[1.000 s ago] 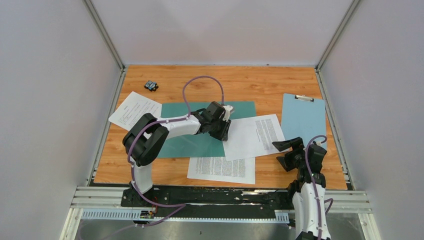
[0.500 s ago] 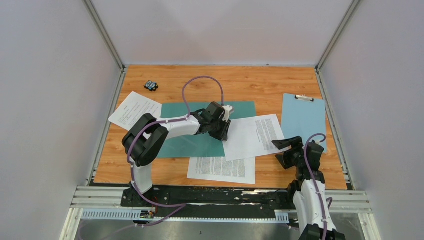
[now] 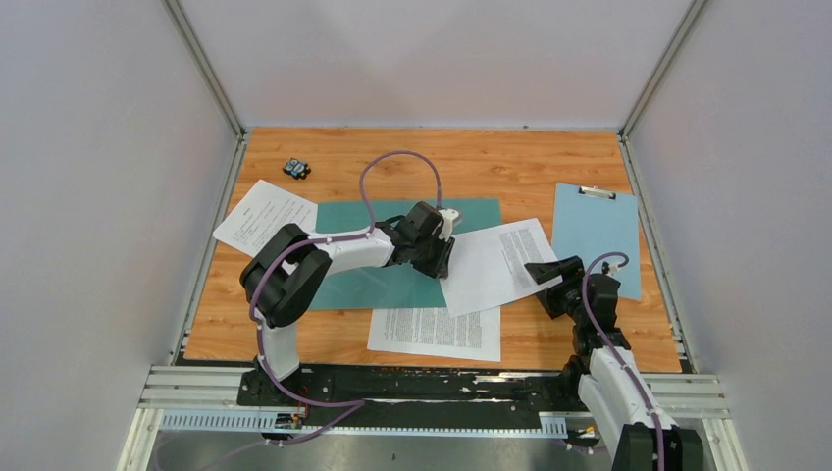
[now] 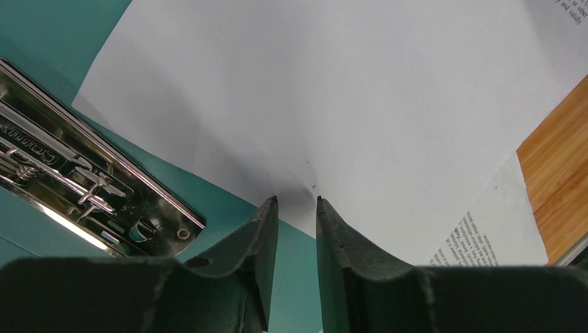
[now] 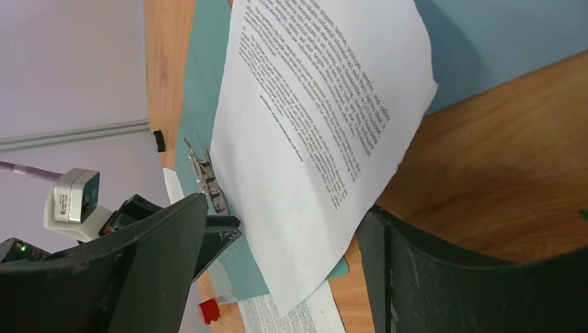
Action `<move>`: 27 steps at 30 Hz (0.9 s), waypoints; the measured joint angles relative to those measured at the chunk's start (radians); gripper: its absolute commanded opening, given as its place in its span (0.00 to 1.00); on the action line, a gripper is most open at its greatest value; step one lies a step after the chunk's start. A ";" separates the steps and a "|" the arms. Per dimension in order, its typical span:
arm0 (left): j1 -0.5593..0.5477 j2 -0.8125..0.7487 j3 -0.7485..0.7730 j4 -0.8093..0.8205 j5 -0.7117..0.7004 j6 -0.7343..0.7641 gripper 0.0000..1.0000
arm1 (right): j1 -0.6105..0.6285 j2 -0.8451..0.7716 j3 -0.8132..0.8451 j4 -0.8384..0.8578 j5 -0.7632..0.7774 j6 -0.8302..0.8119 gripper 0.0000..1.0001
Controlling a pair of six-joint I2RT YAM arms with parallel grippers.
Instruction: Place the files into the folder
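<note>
Top external: the desk (image 3: pixel 491 162) carries the open teal folder (image 3: pixel 378 280) and three files (image 3: pixel 437 332); the third sheet (image 3: pixel 491 265) overlaps its right cover. Left wrist shows the left hand (image 4: pixel 297 201), fingers narrowly apart at that sheet's edge, near the metal fastener (image 4: pixel 83 187). Right wrist: the right hand (image 5: pixel 284 215) spreads wide, the sheet's edge between its fingers.

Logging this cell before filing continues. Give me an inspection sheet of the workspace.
Surface: wooden table.
Job's things: teal folder open flat; three files: one near, one far left, one across the folder's right edge.
Clutter: blue clipboard at right; small black object far left.
Tools: left tool narrowly parted at the middle file's edge; right tool open at its right edge.
Cables: purple cable loops above left arm.
Surroundings: pale walls.
</note>
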 measured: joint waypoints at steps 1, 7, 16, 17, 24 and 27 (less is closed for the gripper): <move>-0.002 0.000 0.000 0.000 0.000 0.000 0.35 | 0.016 0.006 0.000 0.017 0.015 0.000 0.78; -0.014 0.000 0.000 0.000 0.002 -0.002 0.34 | 0.064 0.105 0.002 0.080 0.066 0.003 0.55; -0.031 -0.006 0.000 -0.005 0.003 -0.014 0.53 | 0.101 0.196 0.027 0.080 0.113 -0.013 0.00; -0.033 -0.012 0.000 -0.013 0.002 -0.018 0.56 | 0.102 0.191 0.042 0.060 0.119 -0.026 0.00; -0.038 -0.119 0.076 -0.206 -0.094 0.005 0.71 | 0.103 0.107 0.203 -0.081 0.124 -0.208 0.00; -0.029 -0.198 0.145 -0.265 -0.151 0.017 0.75 | 0.103 0.100 0.308 -0.148 0.091 -0.317 0.00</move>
